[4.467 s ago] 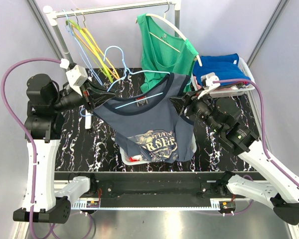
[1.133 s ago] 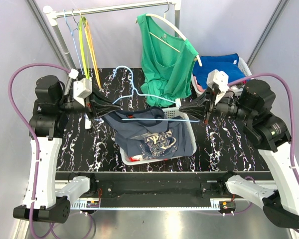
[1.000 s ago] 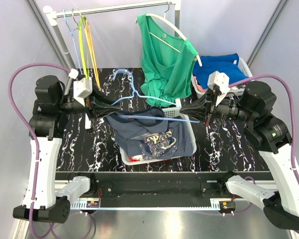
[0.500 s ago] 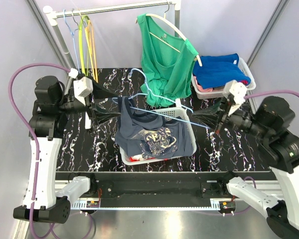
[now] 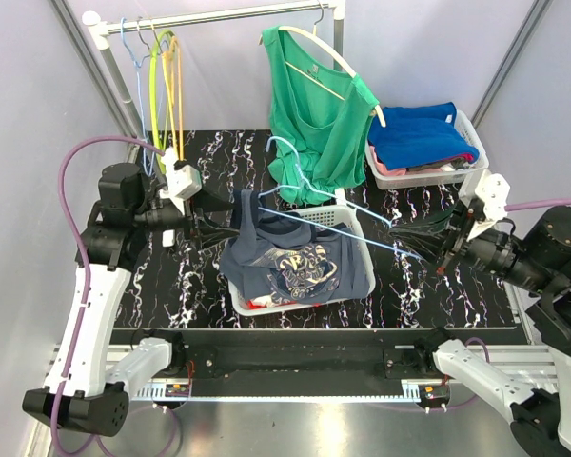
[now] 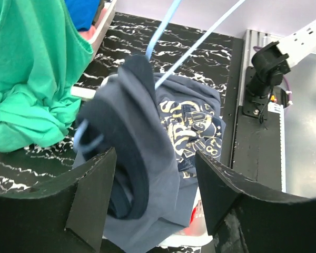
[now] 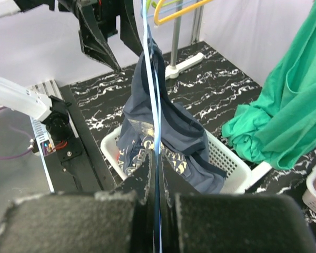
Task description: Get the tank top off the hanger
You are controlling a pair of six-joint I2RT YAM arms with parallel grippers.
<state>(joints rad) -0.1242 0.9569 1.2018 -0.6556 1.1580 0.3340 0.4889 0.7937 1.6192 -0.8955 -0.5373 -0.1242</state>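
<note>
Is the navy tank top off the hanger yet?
Not fully: one strap of the tank top hangs over the hanger's end; the rest sags into the white basket.

Top view looks down from behind; 2 close wrist views face inward, sharing the tank top [image 7: 168, 126].

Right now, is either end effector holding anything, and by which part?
The right end effector is shut on the light blue hanger, at one end corner. The left end effector is open and holds nothing.
</note>
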